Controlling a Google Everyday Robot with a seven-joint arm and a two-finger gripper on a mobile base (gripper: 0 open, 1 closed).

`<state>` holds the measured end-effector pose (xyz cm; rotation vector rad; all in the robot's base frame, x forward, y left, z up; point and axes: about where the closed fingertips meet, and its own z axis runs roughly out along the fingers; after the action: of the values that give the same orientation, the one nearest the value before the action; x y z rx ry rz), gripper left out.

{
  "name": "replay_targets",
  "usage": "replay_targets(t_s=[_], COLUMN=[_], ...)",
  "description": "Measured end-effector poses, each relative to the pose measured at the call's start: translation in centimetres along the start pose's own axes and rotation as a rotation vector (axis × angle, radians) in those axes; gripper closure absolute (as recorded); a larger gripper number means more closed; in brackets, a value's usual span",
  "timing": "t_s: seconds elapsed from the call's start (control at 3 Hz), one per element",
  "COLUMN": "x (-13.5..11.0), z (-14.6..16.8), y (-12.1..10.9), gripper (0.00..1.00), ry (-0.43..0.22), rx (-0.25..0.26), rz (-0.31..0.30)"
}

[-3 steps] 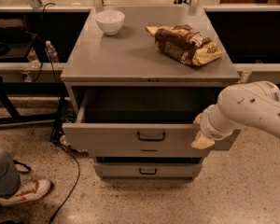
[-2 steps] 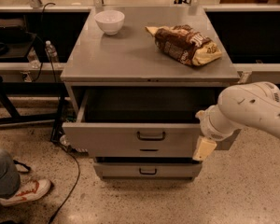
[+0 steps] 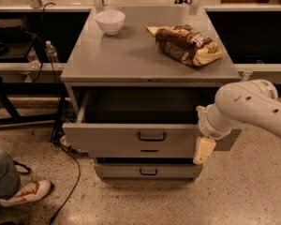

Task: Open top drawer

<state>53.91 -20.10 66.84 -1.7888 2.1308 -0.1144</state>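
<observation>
Camera view: the top drawer (image 3: 107, 140) stands pulled out from the grey cabinet, its interior open to view and its black loop handle (image 3: 151, 136) at the centre of the front, above a narrower lower drawer (image 3: 148, 171) that is closed. The end effector (image 3: 204, 150) hangs at the right end of that front and appears to overlap its edge; it is open. On the surface (image 3: 126, 57) rest a white bowl (image 3: 110, 21) at rear left and a brown bag (image 3: 185, 43) at rear right, well apart.
</observation>
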Motion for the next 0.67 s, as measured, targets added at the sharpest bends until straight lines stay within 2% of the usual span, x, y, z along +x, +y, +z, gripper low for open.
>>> replay_targets(t_s=[0.33, 0.67], x=[0.69, 1.19], z=[1.30, 1.50], y=[0.20, 0.76], gripper=[0.03, 0.26], ry=[0.008, 0.009], rx=[-0.044, -0.053], rz=[0.021, 0.036])
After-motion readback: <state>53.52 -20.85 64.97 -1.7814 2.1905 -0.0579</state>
